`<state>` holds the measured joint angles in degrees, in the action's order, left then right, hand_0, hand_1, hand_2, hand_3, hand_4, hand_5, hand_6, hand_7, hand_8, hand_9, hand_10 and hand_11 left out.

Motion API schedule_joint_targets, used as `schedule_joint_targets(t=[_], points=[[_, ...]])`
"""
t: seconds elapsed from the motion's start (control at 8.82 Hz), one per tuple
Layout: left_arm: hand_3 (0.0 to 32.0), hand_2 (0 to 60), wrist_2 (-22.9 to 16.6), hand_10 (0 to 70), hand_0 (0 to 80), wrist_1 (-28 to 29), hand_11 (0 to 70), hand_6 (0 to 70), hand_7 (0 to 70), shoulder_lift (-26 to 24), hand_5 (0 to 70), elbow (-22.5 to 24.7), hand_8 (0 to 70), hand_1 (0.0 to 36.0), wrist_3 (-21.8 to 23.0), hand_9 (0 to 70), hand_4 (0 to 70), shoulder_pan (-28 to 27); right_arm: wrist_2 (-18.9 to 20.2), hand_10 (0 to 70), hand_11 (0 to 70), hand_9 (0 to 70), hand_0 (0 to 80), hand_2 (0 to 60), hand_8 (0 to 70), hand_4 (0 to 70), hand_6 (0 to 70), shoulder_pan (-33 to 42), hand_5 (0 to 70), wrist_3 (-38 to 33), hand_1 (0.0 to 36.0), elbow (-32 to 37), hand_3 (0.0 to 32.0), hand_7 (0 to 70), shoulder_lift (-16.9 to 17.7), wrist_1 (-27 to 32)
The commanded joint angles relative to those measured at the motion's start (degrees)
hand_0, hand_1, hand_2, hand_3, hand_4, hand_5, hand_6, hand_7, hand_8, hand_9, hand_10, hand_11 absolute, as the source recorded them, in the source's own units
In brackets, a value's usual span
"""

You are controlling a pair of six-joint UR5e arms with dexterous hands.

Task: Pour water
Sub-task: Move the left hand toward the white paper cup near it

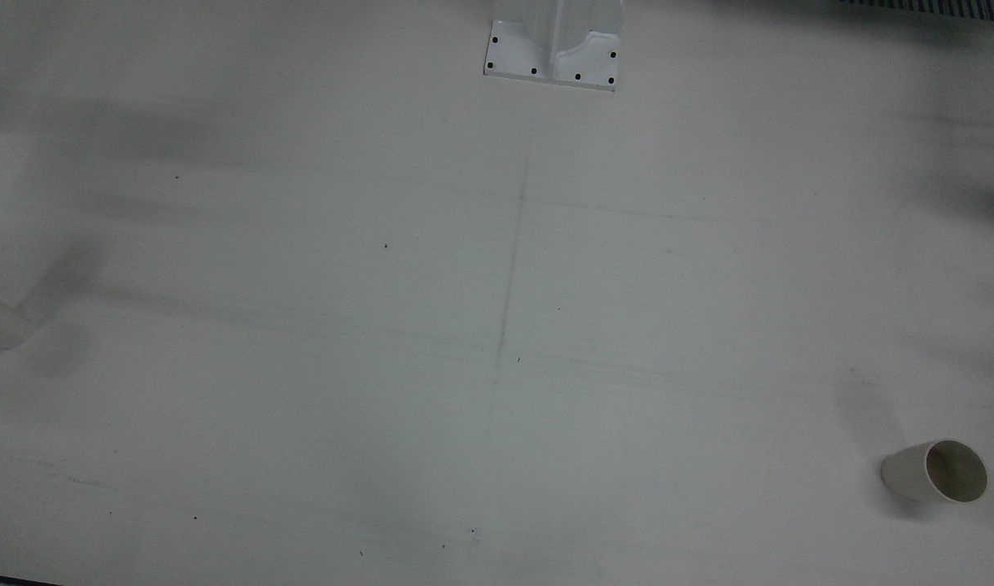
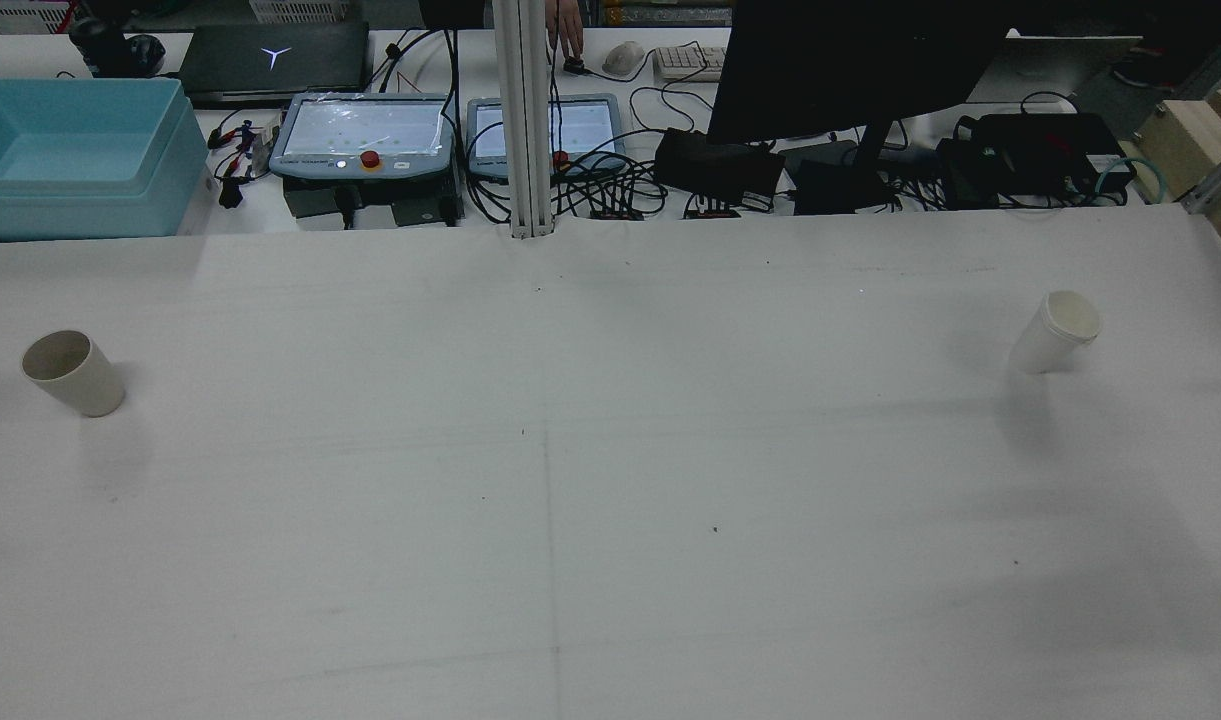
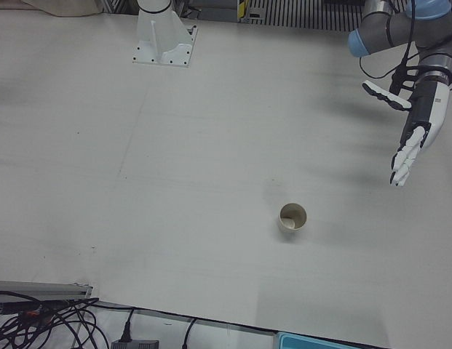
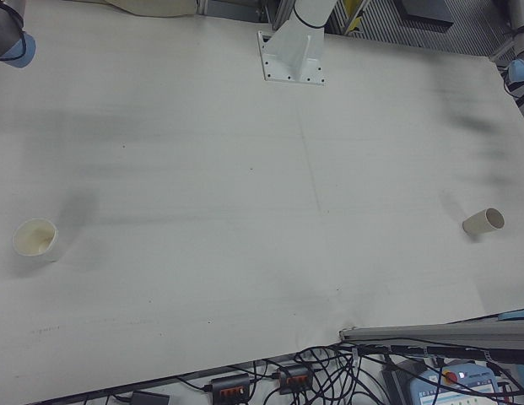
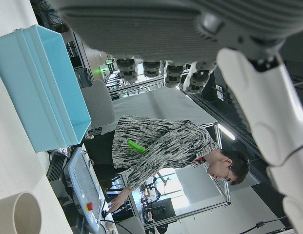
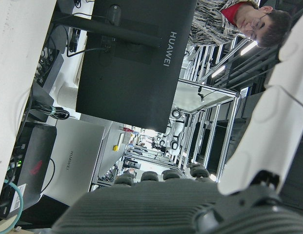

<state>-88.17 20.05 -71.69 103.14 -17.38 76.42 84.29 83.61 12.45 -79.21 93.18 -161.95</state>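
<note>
Your left hand [image 3: 415,123] hangs above the surface [image 3: 175,160], fingers [image 3: 402,163] apart and empty, well apart from the cup [image 3: 292,217]; your right hand's [image 6: 268,126] fingers, I cannot tell.

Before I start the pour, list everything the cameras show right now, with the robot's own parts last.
Paper cups: two, off-white; one on the table's left side, one on its right side, both standing.
Table: one, white cover.
Bin: one, light blue, behind the table at left.
Touch pendants: two, grey, behind the table.
Monitor: one, black.
Laptops: two, one dark, one silver.
Person: one, patterned shirt, at the desk.
Pedestal: one, white.
Left hand: white and black, open, raised above the table.
Right hand: only partly visible; state unclear.
</note>
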Motion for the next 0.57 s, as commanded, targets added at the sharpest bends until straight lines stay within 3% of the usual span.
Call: schedule_joint_targets(t=[0.0,0.34,0.45], points=[[0.0,0.0,0.1,5.6,47.9,2.26,9.3,7.3,12.5,-0.72,0.0,-2.83,2.9,4.3,-4.12,6.9,19.6,-0.22,0.0,0.0,0.0,0.0,47.7,0.0,0.0,2.9,0.0,-0.72,0.0,0.12,13.4,0.11,0.0,0.0,-0.81,-0.12],[0.0,0.0,0.1,5.7,48.1,3.85,9.5,7.1,10.7,-4.57,0.0,-9.07,3.1,7.3,-8.45,6.9,17.6,-5.29,0.09,0.0,0.0,0.0,48.6,0.6,0.0,3.6,0.7,-1.6,0.4,0.21,14.6,0.02,0.0,3.7,-0.55,-0.39],[0.0,0.0,0.27,3.9,48.2,3.85,7.0,6.1,10.2,-7.38,0.0,-12.14,3.1,8.2,-9.68,6.0,16.0,-6.8,0.09,0.0,0.1,1.8,49.1,3.2,0.0,2.9,2.3,-1.87,6.8,0.21,15.5,-0.07,0.0,7.8,-0.55,-0.48]])
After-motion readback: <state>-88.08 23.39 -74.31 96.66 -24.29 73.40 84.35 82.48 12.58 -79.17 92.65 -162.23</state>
